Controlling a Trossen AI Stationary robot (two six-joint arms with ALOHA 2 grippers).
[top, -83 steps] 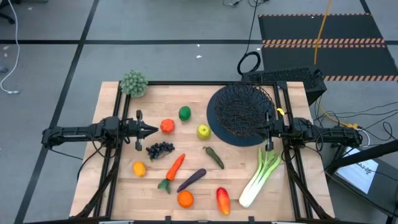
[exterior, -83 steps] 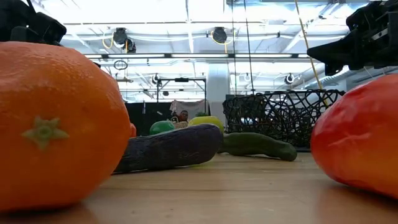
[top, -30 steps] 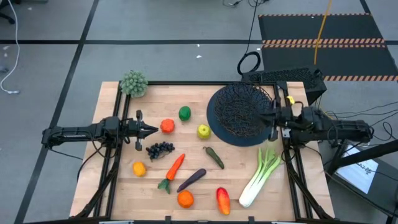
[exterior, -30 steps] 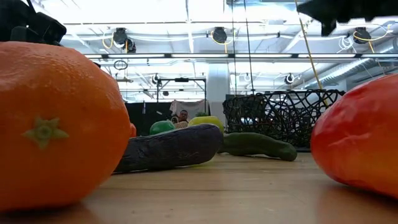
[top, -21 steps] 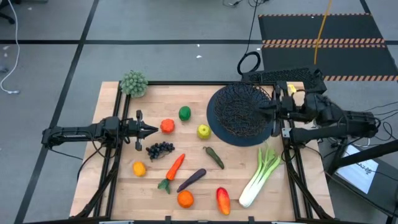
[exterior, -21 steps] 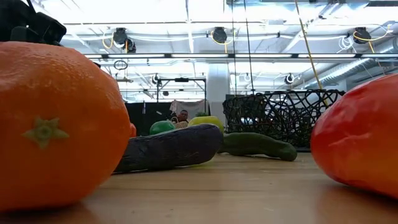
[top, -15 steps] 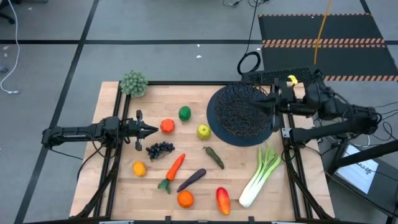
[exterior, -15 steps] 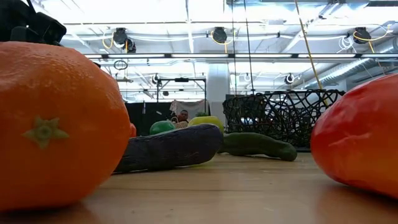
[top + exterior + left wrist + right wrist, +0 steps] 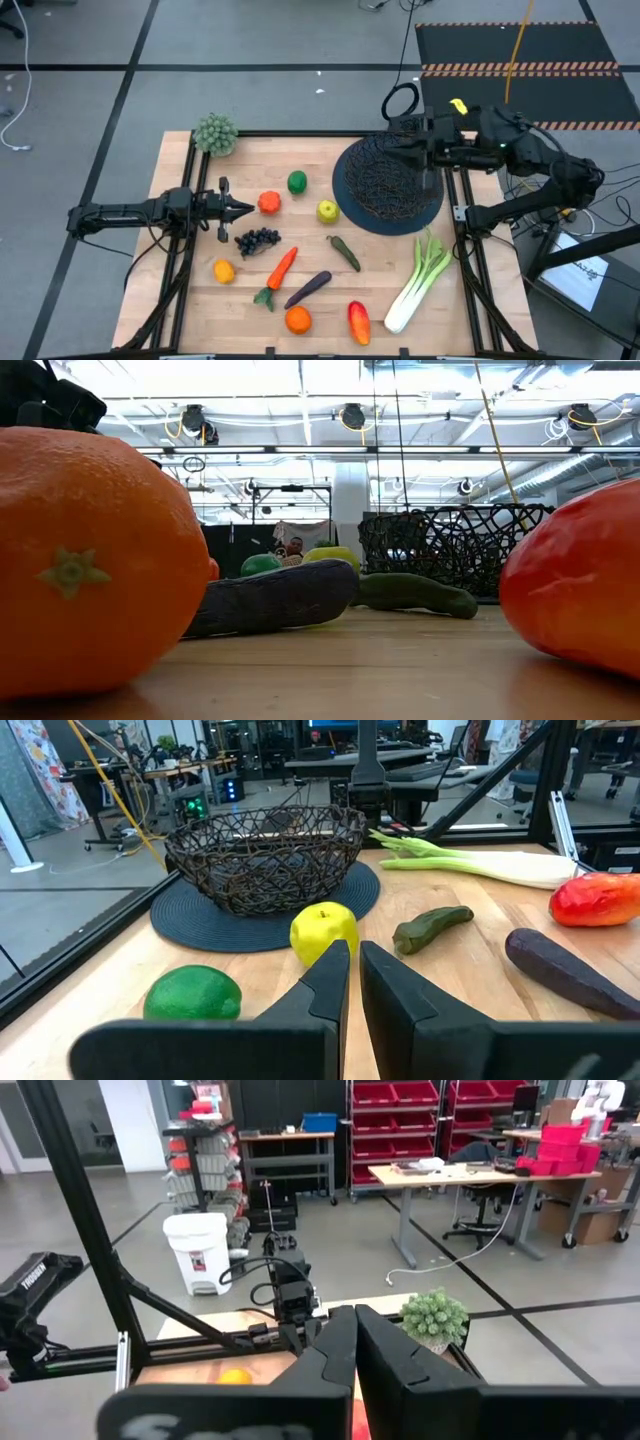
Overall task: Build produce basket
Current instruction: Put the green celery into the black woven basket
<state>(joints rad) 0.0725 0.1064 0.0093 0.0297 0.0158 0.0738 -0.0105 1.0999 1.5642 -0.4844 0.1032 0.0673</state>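
The black wire basket (image 9: pixel 385 172) sits on a round dark mat at the table's far right. Loose on the wood lie the tomato (image 9: pixel 269 202), lime (image 9: pixel 297 182), apple (image 9: pixel 327 211), grapes (image 9: pixel 257 239), carrot (image 9: pixel 281 268), eggplant (image 9: pixel 308 289), pickle (image 9: pixel 345 252), pepper (image 9: pixel 358 321), leek (image 9: pixel 418 280), an orange (image 9: pixel 298 319) and a smaller yellow-orange fruit (image 9: pixel 223 270). My left gripper (image 9: pixel 247 208) is shut, low, just left of the tomato. My right gripper (image 9: pixel 398 142) is shut, raised above the basket's far rim and pointing toward the table's left.
A pale green bushy clump (image 9: pixel 216 133) stands at the far left corner. In the low view the orange (image 9: pixel 90 560) and the pepper (image 9: pixel 575 580) fill the near edge. Bare wood lies between the tomato and the clump. Black frame rails run along the table's sides.
My right arm has risen from beside the basket's right side and swung toward the far edge, ending high over the basket's far rim; it left the low view upward. Its fingers stay shut. No produce has moved.
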